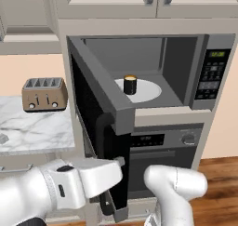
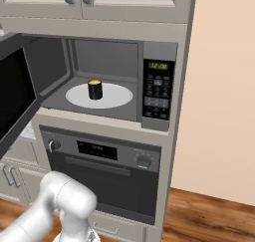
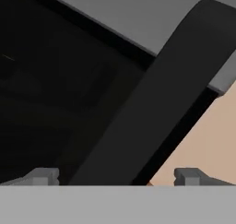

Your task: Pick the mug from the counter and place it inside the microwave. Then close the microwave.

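Note:
The black mug (image 1: 130,84) (image 2: 94,89) with a tan rim stands upright on the round white turntable (image 1: 148,91) (image 2: 117,96) inside the microwave (image 1: 186,67) (image 2: 149,54). The microwave's dark glass door (image 1: 90,109) (image 2: 15,94) is swung wide open to the left. My gripper (image 1: 120,163) (image 3: 115,177) is low against the outer face of the door, open, its fingertips (image 3: 44,176) straddling the black door handle (image 1: 105,155) (image 3: 152,103). Nothing is gripped.
A tan toaster (image 1: 44,94) stands on the white marble counter (image 1: 37,127) to the left, with a tiny grey cube (image 1: 3,138) near its front edge. Below the microwave sits an oven (image 1: 162,148) (image 2: 107,171). The button panel (image 1: 211,74) (image 2: 158,89) is on the right.

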